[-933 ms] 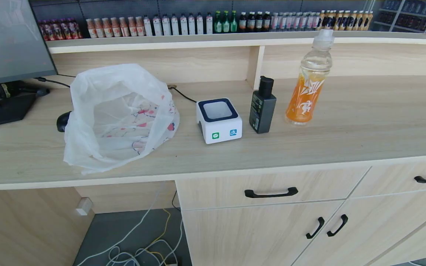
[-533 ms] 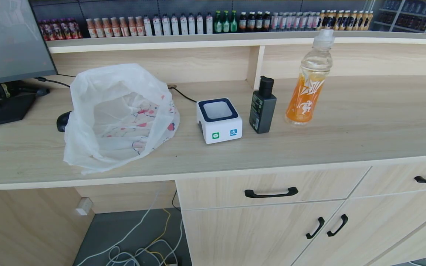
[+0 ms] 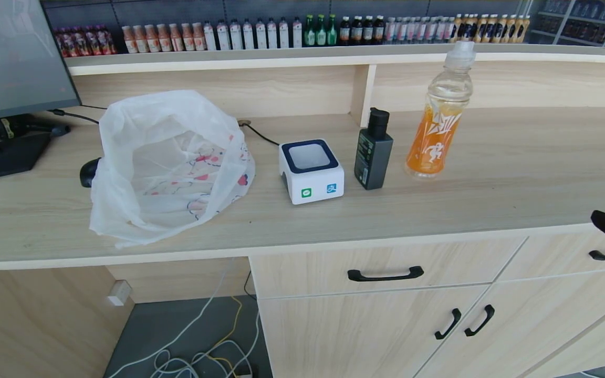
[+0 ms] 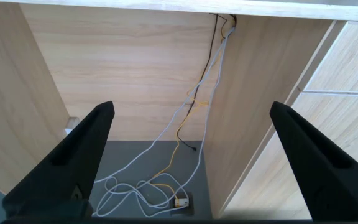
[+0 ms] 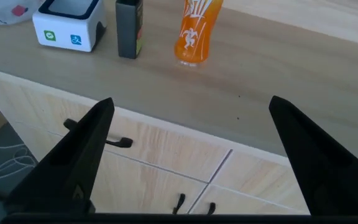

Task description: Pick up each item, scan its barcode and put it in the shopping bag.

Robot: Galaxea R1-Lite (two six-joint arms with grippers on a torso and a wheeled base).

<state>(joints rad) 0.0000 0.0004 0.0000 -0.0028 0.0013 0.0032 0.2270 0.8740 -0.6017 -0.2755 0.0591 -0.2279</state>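
Ready at the till: my right gripper (image 5: 191, 102), spread wide, faces the clear orange-drink bottle (image 5: 194, 31).
The white cube scanner (image 3: 310, 170) stands between it and the gaping white plastic shopping bag (image 3: 166, 163), likely to keep the route short; my left gripper (image 4: 191, 107) is equally spread.

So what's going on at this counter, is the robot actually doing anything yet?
A checkout job, not really started. A black bottle and an orange drink bottle stand untouched on the counter beside the white scanner, with the open shopping bag on its other side. The right claw hangs open before the counter's edge, facing the bottles; the left claw, also open, is low down near the cables under the counter.
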